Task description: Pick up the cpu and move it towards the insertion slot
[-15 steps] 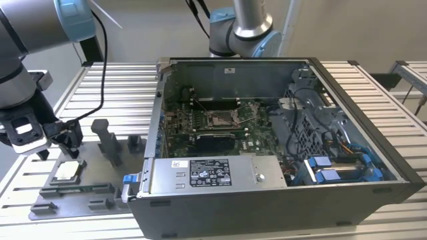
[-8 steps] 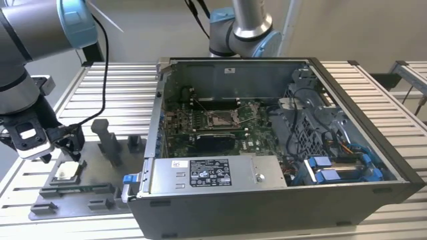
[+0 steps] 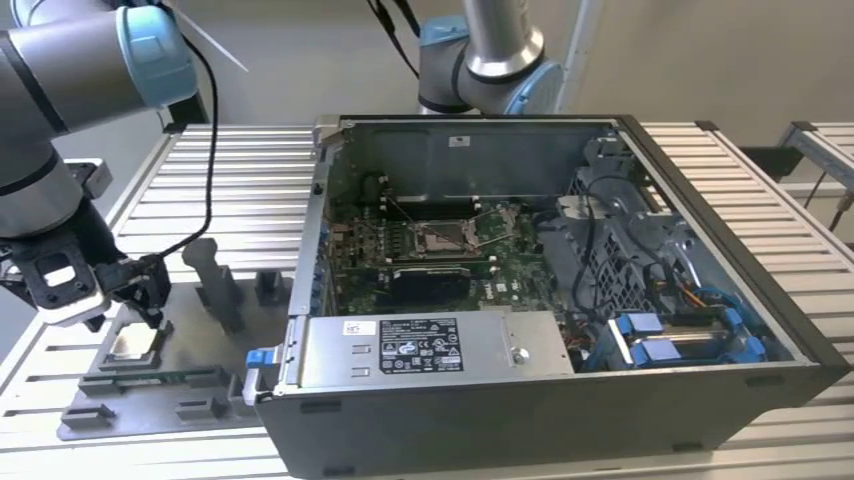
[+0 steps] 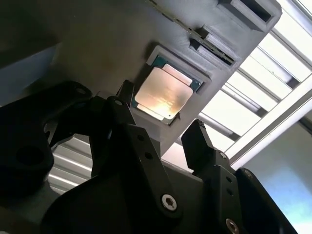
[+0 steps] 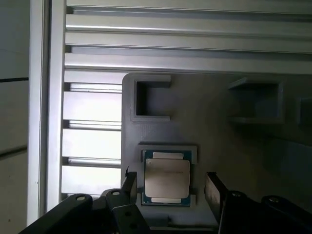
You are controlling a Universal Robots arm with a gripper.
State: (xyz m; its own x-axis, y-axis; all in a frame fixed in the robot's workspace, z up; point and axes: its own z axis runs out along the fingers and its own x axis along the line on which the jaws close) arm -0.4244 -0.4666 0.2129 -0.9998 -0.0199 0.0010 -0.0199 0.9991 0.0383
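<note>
The cpu lies flat in a pocket of the grey tray at the exterior view's left, its silvery top facing up. My gripper hangs just above it. In both wrist views the cpu sits between the two black fingers. The gripper is open, with a gap on each side of the chip. The insertion slot, a shiny metal frame with a tan centre, sits on the green motherboard inside the open case.
The open computer case fills the middle, with a power supply along its near wall. Grey upright posts stand on the tray between the gripper and the case. A second arm stands behind the case. The table is slatted aluminium.
</note>
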